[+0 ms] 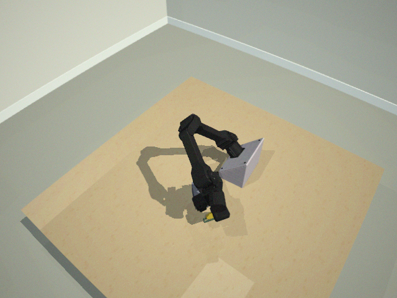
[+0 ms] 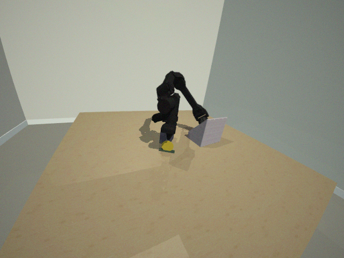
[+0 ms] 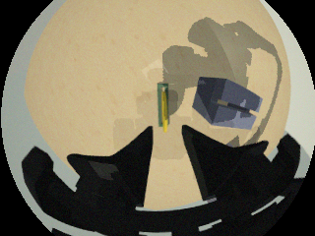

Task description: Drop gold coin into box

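Note:
The gold coin (image 1: 209,216) (image 2: 167,145) (image 3: 164,105) stands on edge in the dark-green holder (image 1: 205,220) (image 2: 171,151) (image 3: 159,93). My gripper (image 3: 167,129) is open and empty. In the wrist view its fingertips point down toward the table, one on each side of the line of the coin, with the coin's near end just ahead of the gap. In the top view the gripper body hides the fingertips and part of the coin. The grey box (image 1: 195,190) (image 2: 162,137) (image 3: 204,95) is closed, its slot seen in the wrist view to the right of the holder. The arm partly hides the box in the top and exterior views.
The arm rises from a pale wedge-shaped base (image 1: 233,176) (image 2: 215,131) behind and to the right of the box in the exterior view. The wooden table (image 1: 128,250) (image 2: 155,210) carries the box, the holder and the base. The arm's shadow falls around the box.

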Controlling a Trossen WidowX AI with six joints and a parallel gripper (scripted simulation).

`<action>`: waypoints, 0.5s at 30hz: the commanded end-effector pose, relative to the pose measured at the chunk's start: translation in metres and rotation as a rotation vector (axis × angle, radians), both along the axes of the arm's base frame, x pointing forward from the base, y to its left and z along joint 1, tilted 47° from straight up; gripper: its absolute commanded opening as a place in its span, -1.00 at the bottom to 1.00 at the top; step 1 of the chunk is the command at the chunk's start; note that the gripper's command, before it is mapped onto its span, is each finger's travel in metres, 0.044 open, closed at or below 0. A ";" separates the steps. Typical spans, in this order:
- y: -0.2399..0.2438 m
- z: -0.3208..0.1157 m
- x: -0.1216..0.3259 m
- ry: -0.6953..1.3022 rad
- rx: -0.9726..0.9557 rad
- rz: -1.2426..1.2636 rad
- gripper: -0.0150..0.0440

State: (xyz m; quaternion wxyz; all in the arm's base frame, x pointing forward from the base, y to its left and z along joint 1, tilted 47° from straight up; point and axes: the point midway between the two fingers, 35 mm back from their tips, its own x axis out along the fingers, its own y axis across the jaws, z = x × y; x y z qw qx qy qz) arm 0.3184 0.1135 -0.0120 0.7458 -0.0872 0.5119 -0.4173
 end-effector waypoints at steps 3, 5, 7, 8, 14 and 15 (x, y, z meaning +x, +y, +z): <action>-0.005 -0.005 0.002 -0.002 -0.002 0.008 0.05; -0.008 -0.007 0.003 -0.002 -0.001 0.008 0.05; -0.010 -0.010 0.004 -0.002 -0.001 0.008 0.05; -0.011 -0.011 0.004 -0.002 -0.001 0.008 0.05; -0.018 -0.018 0.006 -0.003 -0.001 0.009 0.05; -0.019 -0.019 0.006 -0.003 -0.001 0.009 0.05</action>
